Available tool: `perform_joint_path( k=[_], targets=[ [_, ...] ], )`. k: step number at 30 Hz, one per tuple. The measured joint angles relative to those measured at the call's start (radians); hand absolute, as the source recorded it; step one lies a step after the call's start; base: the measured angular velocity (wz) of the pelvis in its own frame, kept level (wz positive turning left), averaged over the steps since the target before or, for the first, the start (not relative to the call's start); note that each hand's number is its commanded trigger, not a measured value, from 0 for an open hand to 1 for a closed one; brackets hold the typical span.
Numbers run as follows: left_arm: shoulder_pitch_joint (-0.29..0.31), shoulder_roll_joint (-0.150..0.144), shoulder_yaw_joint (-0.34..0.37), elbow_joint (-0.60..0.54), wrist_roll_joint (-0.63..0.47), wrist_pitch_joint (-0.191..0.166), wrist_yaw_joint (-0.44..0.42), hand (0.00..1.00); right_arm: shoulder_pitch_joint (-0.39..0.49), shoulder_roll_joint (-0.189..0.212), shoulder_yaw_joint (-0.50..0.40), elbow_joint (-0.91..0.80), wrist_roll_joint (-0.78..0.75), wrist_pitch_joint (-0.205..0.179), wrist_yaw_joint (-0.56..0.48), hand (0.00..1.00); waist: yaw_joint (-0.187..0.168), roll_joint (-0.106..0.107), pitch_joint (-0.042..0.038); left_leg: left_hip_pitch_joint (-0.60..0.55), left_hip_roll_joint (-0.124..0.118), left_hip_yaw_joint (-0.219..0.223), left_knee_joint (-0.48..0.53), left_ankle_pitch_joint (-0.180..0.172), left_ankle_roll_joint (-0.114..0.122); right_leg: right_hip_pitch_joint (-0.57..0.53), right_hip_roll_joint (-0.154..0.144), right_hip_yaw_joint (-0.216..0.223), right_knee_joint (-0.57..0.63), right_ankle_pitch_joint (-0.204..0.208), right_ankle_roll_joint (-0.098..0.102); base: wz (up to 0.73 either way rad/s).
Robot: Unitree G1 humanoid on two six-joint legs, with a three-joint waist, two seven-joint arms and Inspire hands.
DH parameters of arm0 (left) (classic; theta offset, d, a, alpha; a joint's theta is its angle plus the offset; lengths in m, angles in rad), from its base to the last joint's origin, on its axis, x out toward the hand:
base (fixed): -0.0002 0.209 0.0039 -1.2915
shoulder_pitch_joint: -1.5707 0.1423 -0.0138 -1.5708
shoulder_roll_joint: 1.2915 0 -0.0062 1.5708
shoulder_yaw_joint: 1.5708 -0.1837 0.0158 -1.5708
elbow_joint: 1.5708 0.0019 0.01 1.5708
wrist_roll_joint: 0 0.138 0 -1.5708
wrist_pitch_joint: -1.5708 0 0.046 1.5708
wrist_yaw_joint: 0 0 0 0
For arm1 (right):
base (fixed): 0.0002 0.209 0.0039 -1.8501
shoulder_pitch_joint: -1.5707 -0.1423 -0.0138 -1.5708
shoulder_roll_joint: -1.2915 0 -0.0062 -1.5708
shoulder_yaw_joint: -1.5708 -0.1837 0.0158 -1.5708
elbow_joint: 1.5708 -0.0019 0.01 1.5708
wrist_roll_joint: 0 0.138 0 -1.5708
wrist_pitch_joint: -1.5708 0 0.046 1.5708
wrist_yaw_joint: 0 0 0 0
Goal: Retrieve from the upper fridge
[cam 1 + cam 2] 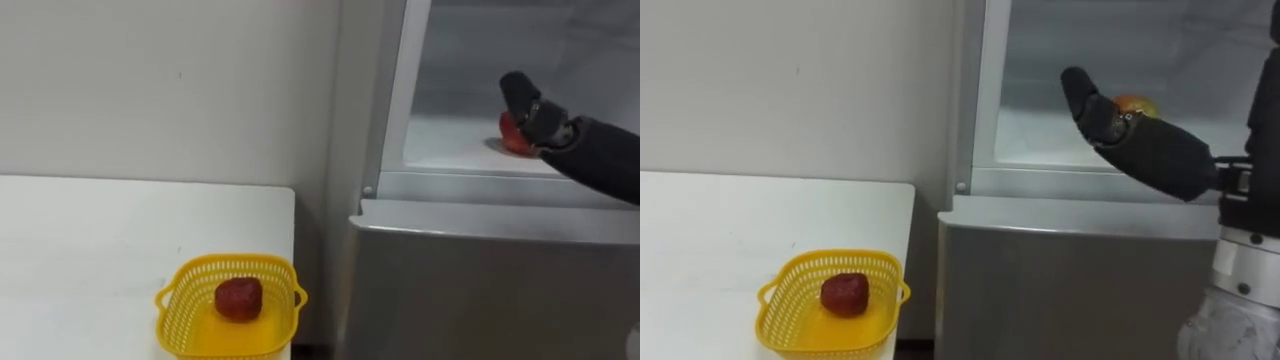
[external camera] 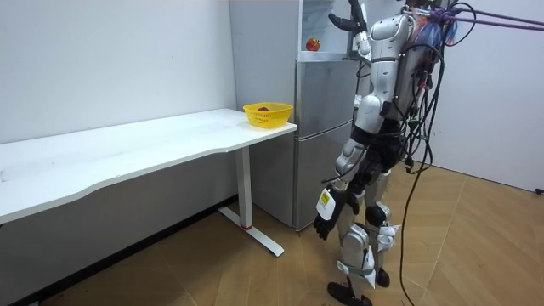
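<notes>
Left eye view: right hand [image 1: 530,108] is in front of the fridge's upper compartment [image 1: 440,60], arm coming in from the right. It is still short of the red fruit [image 1: 510,138] and only overlaps it in view. The hand doesn't touch the fruit yet.

The red fruit lies on the white shelf [image 1: 450,140] of that compartment, toward the right side. From the right eye it shows a yellow-orange patch just past the hand.

Below the sill, the grey lower door [image 1: 470,290] is closed.

Left of the fridge, a yellow basket [image 1: 180,300] stands on the white table [image 1: 100,230] at the corner nearest the fridge. One dark red fruit [image 1: 239,298] lies in it, roughly centred. A plain light wall [image 1: 150,80] is behind the table.

Room view: the robot stands upright facing the fridge, close in front of it, right arm raised to the top compartment. The left hand [image 2: 326,223] hangs by the thigh — fingers loose, holding nothing.
</notes>
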Motion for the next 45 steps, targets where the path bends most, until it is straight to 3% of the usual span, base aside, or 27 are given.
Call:
perform_joint_path(
  k=[4,9,11,14,17,19,22,27,33,36,39,45],
  targets=[
    [-0.008,0.004,-0.002,-0.002,-0.001,0.010,-0.024,0.00,0.000,0.000,0.001,0.059,-0.002,0.027,0.017,0.00,0.007,-0.008,-0.0002,-0.005,-0.002,0.000,0.002,0.000,0.000,-0.003,-0.001,-0.001,0.000,-0.001,0.001,0.00],
    [-0.010,0.012,-0.011,-0.001,-0.018,0.013,-0.039,0.00,-0.011,-0.018,0.003,0.152,0.007,0.034,0.023,0.00,0.010,-0.014,-0.0015,-0.007,-0.002,-0.003,0.001,0.000,0.000,-0.006,-0.001,-0.001,0.000,-0.001,0.001,0.00],
    [-0.010,0.012,-0.008,-0.002,-0.016,0.012,-0.042,0.00,-0.011,-0.039,0.003,0.184,0.009,0.040,0.025,0.00,0.013,-0.016,-0.0014,-0.008,-0.002,-0.002,0.001,0.000,0.000,-0.006,-0.001,-0.002,0.000,-0.001,0.001,0.00],
    [-0.002,0.011,0.039,-0.009,0.004,0.012,-0.054,0.00,-0.014,-0.081,0.000,0.218,0.010,0.063,0.054,0.00,0.016,-0.027,-0.0079,-0.022,-0.004,-0.004,-0.001,0.001,0.000,-0.019,-0.002,-0.009,0.002,-0.004,0.002,0.02],
    [0.008,0.017,0.063,-0.025,0.006,0.013,-0.056,0.00,-0.025,-0.132,0.001,0.228,0.022,0.076,0.070,0.00,0.029,-0.038,-0.0038,-0.023,-0.003,-0.005,-0.003,0.001,-0.001,-0.022,-0.001,-0.009,0.000,-0.004,0.002,0.00],
    [0.006,0.021,0.069,-0.027,0.007,0.013,-0.052,0.00,-0.056,-0.177,0.011,0.268,0.082,0.085,0.077,0.00,0.041,-0.051,-0.0042,-0.022,-0.003,-0.005,-0.004,0.001,-0.001,-0.021,-0.002,-0.016,-0.001,-0.004,0.002,0.02],
    [0.011,0.038,0.068,-0.033,0.007,0.013,-0.041,0.00,-0.113,-0.207,0.046,0.361,0.148,0.105,0.093,0.00,0.042,-0.069,-0.0073,-0.025,-0.002,-0.020,-0.001,0.001,-0.001,-0.019,-0.002,-0.031,0.001,-0.004,0.002,0.12],
    [0.019,0.062,0.068,-0.044,0.005,0.013,-0.032,0.00,-0.168,-0.214,0.087,0.411,0.217,0.117,0.135,0.00,0.040,-0.069,-0.0070,-0.042,0.001,-0.036,0.000,0.001,-0.001,-0.020,-0.006,-0.059,0.003,-0.004,0.002,0.12],
    [0.030,0.064,0.079,-0.047,0.004,0.014,-0.038,0.00,-0.212,-0.216,0.098,0.494,0.247,0.118,0.155,0.00,0.052,-0.075,-0.0085,-0.068,-0.002,-0.056,0.012,0.002,-0.001,-0.035,-0.010,-0.081,0.006,-0.004,0.002,0.10],
    [0.032,0.064,0.078,-0.058,0.006,0.014,-0.043,0.00,-0.238,-0.240,0.112,0.560,0.253,0.118,0.156,0.00,0.066,-0.081,-0.0056,-0.080,-0.002,-0.064,0.029,0.002,-0.001,-0.040,-0.010,-0.083,0.006,-0.004,0.002,0.07],
    [0.043,0.064,0.078,-0.069,0.008,0.023,-0.044,0.00,-0.259,-0.247,0.121,0.600,0.241,0.122,0.168,0.00,0.065,-0.084,-0.0056,-0.093,-0.004,-0.080,0.033,0.002,-0.001,-0.044,-0.013,-0.107,0.006,-0.004,0.002,0.15],
    [0.052,0.064,0.078,-0.086,0.008,0.030,-0.040,0.00,-0.301,-0.260,0.141,0.657,0.204,0.132,0.205,0.00,0.067,-0.084,-0.0056,-0.113,-0.005,-0.089,0.034,0.003,-0.001,-0.060,-0.014,-0.115,0.010,-0.004,0.002,0.05]
  ],
)
